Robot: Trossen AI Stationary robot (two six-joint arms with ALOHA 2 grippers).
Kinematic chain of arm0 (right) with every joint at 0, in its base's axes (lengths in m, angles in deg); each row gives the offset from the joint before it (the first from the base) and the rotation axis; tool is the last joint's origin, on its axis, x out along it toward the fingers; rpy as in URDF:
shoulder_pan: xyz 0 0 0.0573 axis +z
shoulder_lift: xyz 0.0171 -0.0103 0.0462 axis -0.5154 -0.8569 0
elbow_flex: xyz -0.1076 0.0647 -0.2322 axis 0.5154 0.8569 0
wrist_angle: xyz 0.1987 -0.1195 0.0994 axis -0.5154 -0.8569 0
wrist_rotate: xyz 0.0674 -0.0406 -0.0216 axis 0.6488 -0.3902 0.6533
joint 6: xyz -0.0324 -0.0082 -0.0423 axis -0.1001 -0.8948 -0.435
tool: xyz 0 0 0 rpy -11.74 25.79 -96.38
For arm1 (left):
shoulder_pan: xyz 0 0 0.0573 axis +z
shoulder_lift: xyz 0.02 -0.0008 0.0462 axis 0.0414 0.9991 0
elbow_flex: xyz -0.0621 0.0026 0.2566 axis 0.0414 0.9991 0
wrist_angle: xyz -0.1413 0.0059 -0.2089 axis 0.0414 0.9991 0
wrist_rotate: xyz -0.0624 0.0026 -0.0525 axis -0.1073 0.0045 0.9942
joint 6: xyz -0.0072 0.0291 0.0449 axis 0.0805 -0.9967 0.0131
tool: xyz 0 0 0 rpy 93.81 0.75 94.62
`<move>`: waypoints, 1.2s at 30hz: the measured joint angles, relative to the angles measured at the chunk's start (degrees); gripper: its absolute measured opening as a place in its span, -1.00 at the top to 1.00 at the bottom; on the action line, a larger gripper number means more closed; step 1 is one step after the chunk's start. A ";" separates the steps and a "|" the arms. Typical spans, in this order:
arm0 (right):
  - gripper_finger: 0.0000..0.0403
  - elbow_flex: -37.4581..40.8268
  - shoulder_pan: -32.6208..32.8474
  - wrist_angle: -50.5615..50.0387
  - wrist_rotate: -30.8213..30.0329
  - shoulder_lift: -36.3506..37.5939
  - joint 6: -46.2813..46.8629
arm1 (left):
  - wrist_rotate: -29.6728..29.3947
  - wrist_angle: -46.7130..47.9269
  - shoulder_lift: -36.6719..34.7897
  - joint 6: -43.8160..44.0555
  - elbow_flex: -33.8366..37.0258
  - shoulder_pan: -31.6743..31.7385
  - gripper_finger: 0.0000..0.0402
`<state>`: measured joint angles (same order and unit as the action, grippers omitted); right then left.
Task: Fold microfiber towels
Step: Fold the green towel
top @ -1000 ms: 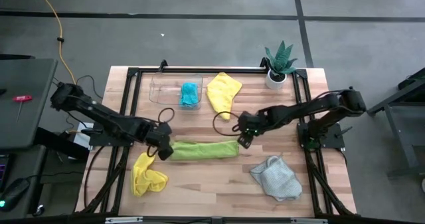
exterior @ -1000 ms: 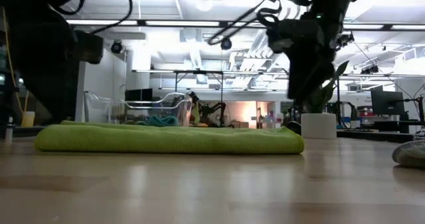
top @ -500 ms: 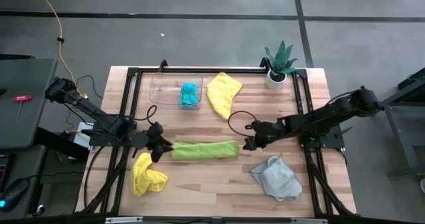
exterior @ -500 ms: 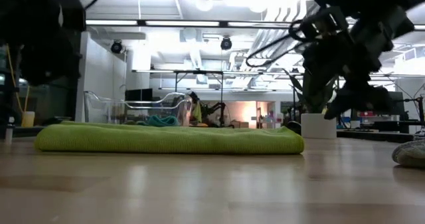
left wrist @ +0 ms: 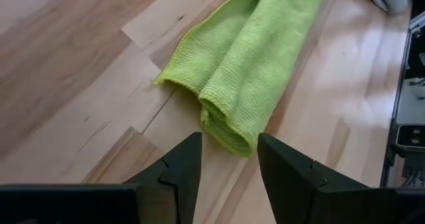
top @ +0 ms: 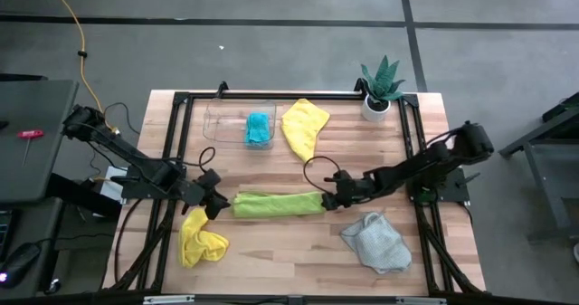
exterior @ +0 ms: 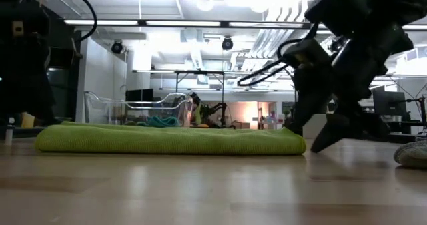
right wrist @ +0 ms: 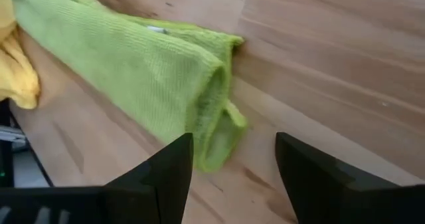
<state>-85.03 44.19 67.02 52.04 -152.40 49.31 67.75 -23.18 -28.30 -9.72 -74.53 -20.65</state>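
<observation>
A grey concrete floor (top: 271, 42) surrounds the pale wooden table (top: 298, 251). The folded lime green towel (top: 278, 204) lies at mid-table between the left pincer (top: 217, 202) and right pincer (top: 331, 199), both spread apart and empty. No legible writing.

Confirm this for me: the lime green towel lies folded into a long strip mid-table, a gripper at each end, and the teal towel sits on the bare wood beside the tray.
One thing is wrong: the teal towel sits inside the clear tray, not on the wood beside it, as the high view shows. The rest holds: the lime green towel lies as a long folded strip, with the left gripper and the right gripper at its ends.
</observation>
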 joint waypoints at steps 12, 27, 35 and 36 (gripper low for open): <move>-0.03 -2.76 0.02 1.70 -1.25 -3.01 0.14 | -0.17 2.98 0.02 -0.01 0.00 0.01 0.32; 0.03 -3.02 -0.02 5.17 -4.53 -7.27 5.26 | -2.03 3.00 0.00 0.51 0.00 0.02 0.32; 0.92 -2.80 -0.02 2.69 -5.63 -7.04 5.95 | -3.28 2.87 0.00 1.57 0.00 0.03 0.32; 0.92 -2.75 -0.02 1.75 -5.83 -6.35 6.25 | -3.23 2.78 0.00 2.00 0.00 0.09 0.32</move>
<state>-87.78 44.17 68.77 46.21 -158.75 55.56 64.52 -20.40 -28.30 -7.72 -74.53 -20.56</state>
